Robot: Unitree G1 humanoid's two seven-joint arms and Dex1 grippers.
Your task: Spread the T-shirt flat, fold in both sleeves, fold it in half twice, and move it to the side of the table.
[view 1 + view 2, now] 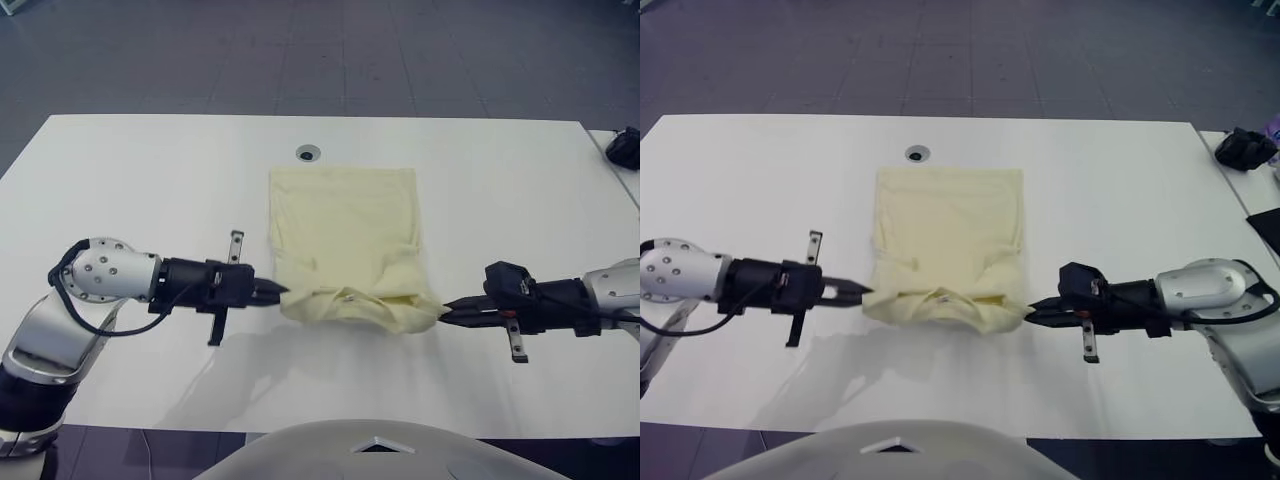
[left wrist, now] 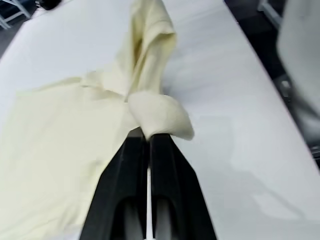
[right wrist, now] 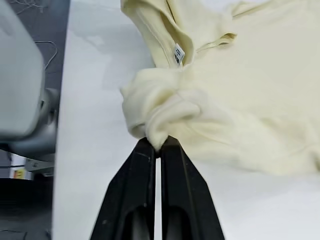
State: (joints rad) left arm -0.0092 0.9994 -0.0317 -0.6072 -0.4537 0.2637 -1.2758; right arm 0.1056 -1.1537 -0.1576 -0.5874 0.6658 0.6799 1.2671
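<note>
Left eye view, we see the pale yellow T-shirt (image 1: 345,225) mid-surface (image 1: 150,180), left tool (image 1: 282,294) clamped on its near left corner, right tool (image 1: 447,307) clamped on its near right corner, near edge bunched.

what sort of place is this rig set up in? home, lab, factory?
Probably an office-style lab, not a home: plain white table with a cable grommet, grey tiled floor, a second desk at the robot's right. The left gripper and right gripper each grip the T-shirt.

Pale yellow T-shirt (image 1: 345,235), white table (image 1: 120,180)
</note>
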